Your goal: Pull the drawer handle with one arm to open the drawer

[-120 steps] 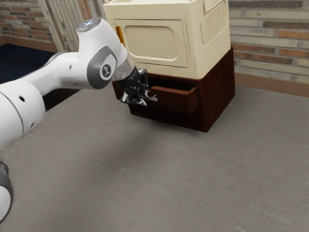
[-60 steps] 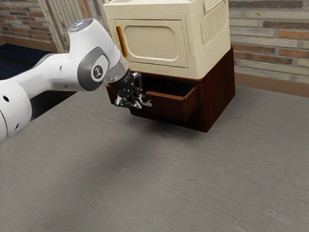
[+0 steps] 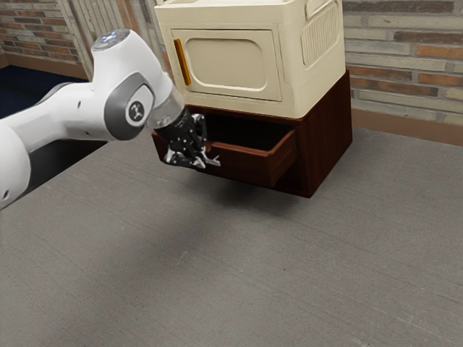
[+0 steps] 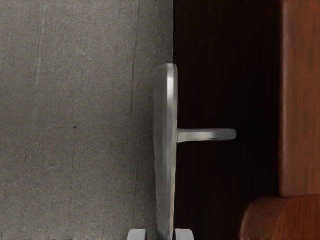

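Jutting partly open from the front of the cabinet, the drawer bears its handle; the gripper is there, clamped or loose I cannot tell. A skewed pull could jam the drawer or lose the handle.

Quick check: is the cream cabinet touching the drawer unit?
Touching. The exterior view shows the cream cabinet sitting directly on top of the drawer unit.

red-brown drawer, silvery-grey handle
my gripper is black, the box cream, the surface streaked grey.
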Controlling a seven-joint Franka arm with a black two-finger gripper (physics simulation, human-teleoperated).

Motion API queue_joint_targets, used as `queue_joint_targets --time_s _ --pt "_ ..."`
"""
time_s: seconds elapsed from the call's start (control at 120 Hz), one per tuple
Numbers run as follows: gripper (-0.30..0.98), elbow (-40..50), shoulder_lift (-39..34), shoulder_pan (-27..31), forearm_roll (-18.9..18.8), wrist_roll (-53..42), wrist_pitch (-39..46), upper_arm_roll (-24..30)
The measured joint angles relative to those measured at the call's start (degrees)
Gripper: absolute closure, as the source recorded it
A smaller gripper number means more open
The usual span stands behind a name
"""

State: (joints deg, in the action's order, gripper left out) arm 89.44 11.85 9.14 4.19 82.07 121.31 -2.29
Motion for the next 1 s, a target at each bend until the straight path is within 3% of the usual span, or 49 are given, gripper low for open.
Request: queue_joint_targets --time_s 1.0 --pt "0.7 12.96 -10.96 -0.47 -0.4 0.15 0.02 -0.65"
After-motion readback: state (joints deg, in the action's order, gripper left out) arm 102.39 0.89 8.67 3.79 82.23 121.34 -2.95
